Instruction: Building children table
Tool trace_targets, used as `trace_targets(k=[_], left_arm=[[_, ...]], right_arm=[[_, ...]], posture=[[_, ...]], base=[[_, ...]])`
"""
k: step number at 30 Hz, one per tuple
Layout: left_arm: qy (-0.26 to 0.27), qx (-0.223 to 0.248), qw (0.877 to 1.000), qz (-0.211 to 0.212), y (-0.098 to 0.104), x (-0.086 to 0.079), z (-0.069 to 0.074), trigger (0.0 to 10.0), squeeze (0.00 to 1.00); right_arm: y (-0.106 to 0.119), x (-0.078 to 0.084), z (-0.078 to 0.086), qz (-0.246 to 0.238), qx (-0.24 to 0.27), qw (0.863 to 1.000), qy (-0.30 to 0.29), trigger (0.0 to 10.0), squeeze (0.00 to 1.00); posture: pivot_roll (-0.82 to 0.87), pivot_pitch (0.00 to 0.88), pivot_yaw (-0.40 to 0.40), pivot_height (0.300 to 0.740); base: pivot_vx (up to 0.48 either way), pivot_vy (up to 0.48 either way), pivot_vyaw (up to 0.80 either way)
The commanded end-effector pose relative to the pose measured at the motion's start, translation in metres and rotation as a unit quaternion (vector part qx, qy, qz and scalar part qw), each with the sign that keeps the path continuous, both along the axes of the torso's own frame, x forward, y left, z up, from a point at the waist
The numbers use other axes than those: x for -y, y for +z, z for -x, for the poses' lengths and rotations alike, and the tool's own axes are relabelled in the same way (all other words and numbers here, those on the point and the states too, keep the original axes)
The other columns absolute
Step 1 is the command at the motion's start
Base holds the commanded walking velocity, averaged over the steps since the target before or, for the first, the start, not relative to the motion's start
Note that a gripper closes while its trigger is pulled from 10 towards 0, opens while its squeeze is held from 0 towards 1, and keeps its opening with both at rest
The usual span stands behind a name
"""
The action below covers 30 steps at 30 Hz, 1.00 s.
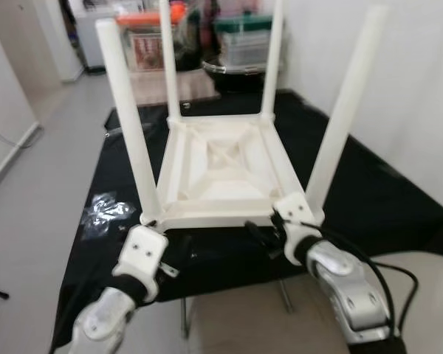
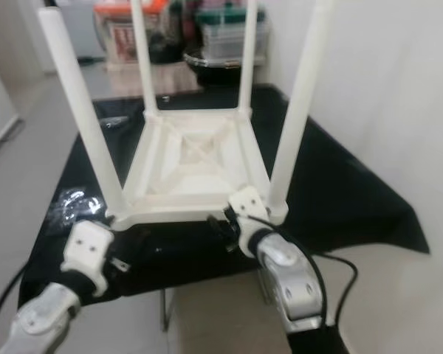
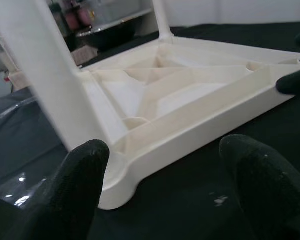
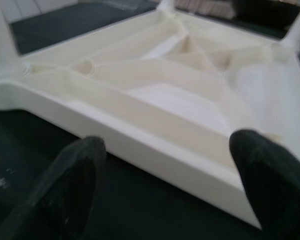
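— Black cloth (image 1: 384, 192) covers the work surface through the middle of the frame; what sits on it?

— A white children's table (image 1: 221, 166), upside down, its ribbed underside facing up and four white legs (image 1: 129, 110) standing upward at the corners.

— And around it?

— At the left edge of the cloth lies a crumpled clear plastic wrap (image 1: 103, 208). Along the top of the frame stand storage bins (image 1: 240, 37), one with an orange lid and one with a green lid, and a dark round basin beside them. Grey floor (image 1: 52, 169) runs down the left; a pale wall fills the upper right.

— Any writing?

— The bins carry labels, but they are too blurred to read.

— Where are the grippers?

— Both at the near edge of the table frame, low in the picture. The left gripper (image 3: 165, 185) has its fingers spread wide before the near left corner, holding nothing. The right gripper (image 4: 175, 185) is likewise spread wide, empty, facing the near rail by the right corner.

— Anything in the way?

— A black cable (image 1: 387, 276) loops over the right arm.
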State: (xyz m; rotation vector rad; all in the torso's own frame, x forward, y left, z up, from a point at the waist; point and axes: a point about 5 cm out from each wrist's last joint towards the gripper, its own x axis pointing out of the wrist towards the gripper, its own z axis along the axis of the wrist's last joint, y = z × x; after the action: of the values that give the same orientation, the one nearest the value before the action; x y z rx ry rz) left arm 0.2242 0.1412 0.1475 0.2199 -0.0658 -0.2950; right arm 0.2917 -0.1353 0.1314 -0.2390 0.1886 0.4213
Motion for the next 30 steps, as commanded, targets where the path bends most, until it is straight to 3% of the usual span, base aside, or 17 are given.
trace_targets(k=[1,3,8,12,20,30], left_arm=[[0.019,-0.009,1.000,0.017,-0.001,-0.007,0.000,10.0,0.00],[0.024,-0.009,0.999,0.022,-0.001,-0.008,-0.001,10.0,0.00],[0.170,-0.029,0.981,0.083,-0.009,-0.057,-0.001,10.0,0.00],[0.217,-0.035,0.970,0.105,-0.013,-0.075,0.002,10.0,0.00],[0.210,-0.030,0.971,0.113,-0.010,-0.075,-0.002,10.0,0.00],[0.177,-0.021,0.978,0.107,-0.005,-0.064,-0.011,10.0,0.00]], right_arm=[[0.004,-0.003,-0.003,-0.008,0.010,1.000,-0.008,10.0,0.00],[0.004,-0.002,-0.004,-0.010,0.011,1.000,-0.014,10.0,0.00],[0.005,0.003,-0.008,-0.015,0.018,0.999,-0.040,10.0,0.00],[0.007,0.005,-0.010,-0.020,0.028,0.998,-0.047,10.0,0.00],[0.009,0.009,-0.014,-0.025,0.039,0.996,-0.078,10.0,0.00],[0.005,0.014,-0.018,-0.025,0.023,0.994,-0.099,10.0,0.00]], posture=[[-0.03,0.014,-0.024,0.740],[-0.03,0.014,-0.024,0.740],[-0.03,0.017,-0.029,0.740],[-0.03,0.016,-0.032,0.740],[-0.03,0.015,-0.031,0.740],[-0.03,0.017,-0.022,0.740]], base=[[0.000,0.000,0.00],[0.000,0.000,0.00],[0.000,0.000,0.00],[0.062,0.000,0.20],[0.320,0.000,0.50],[0.354,0.000,0.00]])
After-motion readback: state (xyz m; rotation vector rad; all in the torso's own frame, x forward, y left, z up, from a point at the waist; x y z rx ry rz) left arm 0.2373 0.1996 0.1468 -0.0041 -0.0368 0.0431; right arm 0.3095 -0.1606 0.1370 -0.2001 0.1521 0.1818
